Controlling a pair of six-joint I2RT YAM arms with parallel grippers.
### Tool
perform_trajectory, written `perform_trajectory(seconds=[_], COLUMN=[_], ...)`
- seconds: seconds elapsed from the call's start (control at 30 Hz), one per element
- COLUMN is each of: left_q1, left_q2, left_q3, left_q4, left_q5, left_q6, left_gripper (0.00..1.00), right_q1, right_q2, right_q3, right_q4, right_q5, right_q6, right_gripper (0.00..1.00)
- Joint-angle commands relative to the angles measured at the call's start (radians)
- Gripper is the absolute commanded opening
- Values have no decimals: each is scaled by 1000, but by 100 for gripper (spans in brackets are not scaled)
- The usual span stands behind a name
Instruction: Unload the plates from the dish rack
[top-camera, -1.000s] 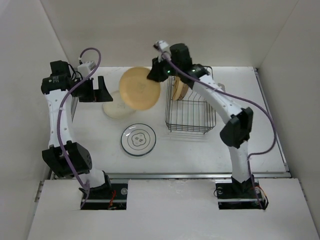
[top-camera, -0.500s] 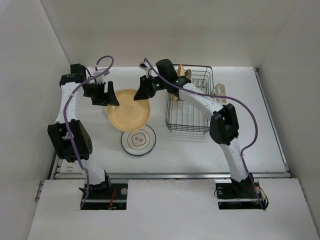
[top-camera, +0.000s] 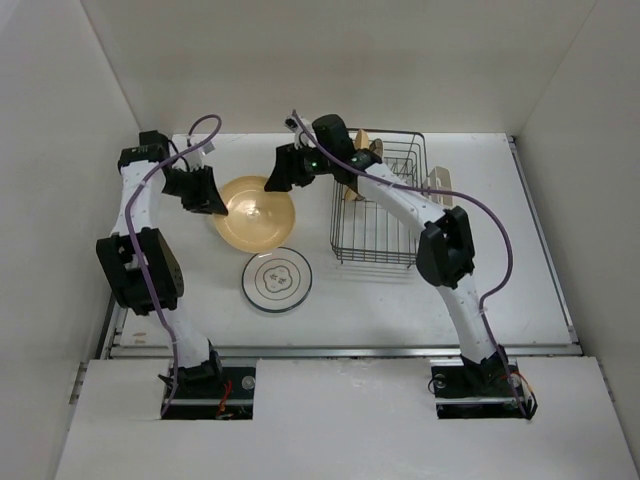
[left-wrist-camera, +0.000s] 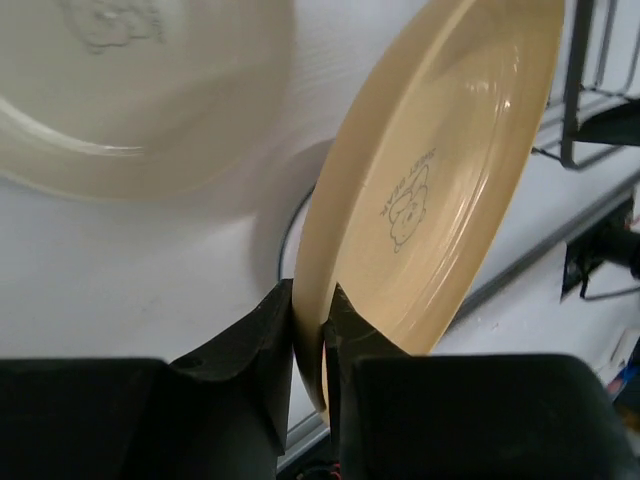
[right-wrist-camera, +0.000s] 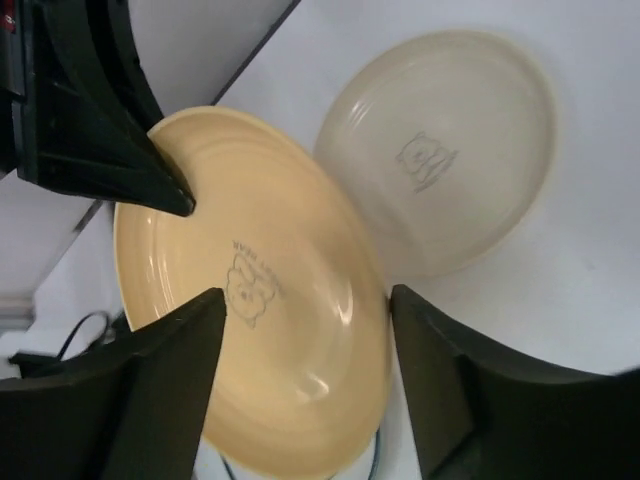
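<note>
The orange-yellow plate (top-camera: 258, 212) hangs tilted left of the dish rack (top-camera: 385, 250), over the cream plate (left-wrist-camera: 130, 90) that lies flat on the table. My left gripper (left-wrist-camera: 308, 305) is shut on the yellow plate's near rim (left-wrist-camera: 450, 180), one finger on each face. My right gripper (right-wrist-camera: 305, 310) is open at the plate's far side, its fingers spread wide on either side of the plate's face (right-wrist-camera: 250, 290) and not pinching it. In the top view the left gripper (top-camera: 213, 200) is at the plate's left rim and the right gripper (top-camera: 283, 172) at its upper right.
A white plate with thin dark rings (top-camera: 277, 280) lies flat just in front of the yellow one. The cream plate (right-wrist-camera: 450, 150) shows beside the yellow one in the right wrist view. Rack wires (left-wrist-camera: 580, 80) stand close beyond the held plate. White walls enclose the table.
The yellow plate came down from rack height to above the cream plate. My left gripper closed on its rim, and my right gripper opened and let go of it.
</note>
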Motion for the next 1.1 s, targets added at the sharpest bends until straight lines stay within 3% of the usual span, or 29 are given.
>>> perform_trajectory(seconds=[0.0, 0.2, 0.53, 0.63, 0.67, 0.7, 0.73, 0.77, 0.87, 0.93, 1.07], left_q1=[46, 76, 86, 86, 86, 86, 86, 76, 76, 76, 76], left_q2=[17, 75, 260, 310, 319, 319, 319, 319, 319, 310, 276], left_q3=[51, 71, 126, 164, 173, 173, 173, 173, 184, 184, 195], left_q4=[116, 319, 343, 297, 262, 251, 251, 237, 213, 197, 176], left_q5=[-97, -135, -256, -290, -290, -301, -331, -345, -395, -421, -491], left_q6=[-147, -350, -369, -323, -308, -294, -273, -263, -244, -233, -233], left_gripper=[0, 0, 0, 23, 34, 54, 61, 64, 70, 71, 71], right_q1=[-25, -34, -78, -88, -88, -88, -88, -88, -117, -135, -161], right_q2=[-66, -206, -405, -427, -438, -438, -438, -424, -355, -346, -327], right_q3=[82, 39, -96, -115, -115, -106, -92, -32, 49, 49, -21], right_q4=[-1, -21, -95, -107, -122, -135, -159, -247, -380, -412, -412], right_q5=[200, 579, 845, 856, 877, 903, 950, 1071, 1179, 1167, 1135], right_q6=[9, 9, 9, 9, 9, 9, 32, 55, 125, 135, 158], right_gripper=[74, 85, 85, 85, 85, 85, 88, 88, 88, 88, 75])
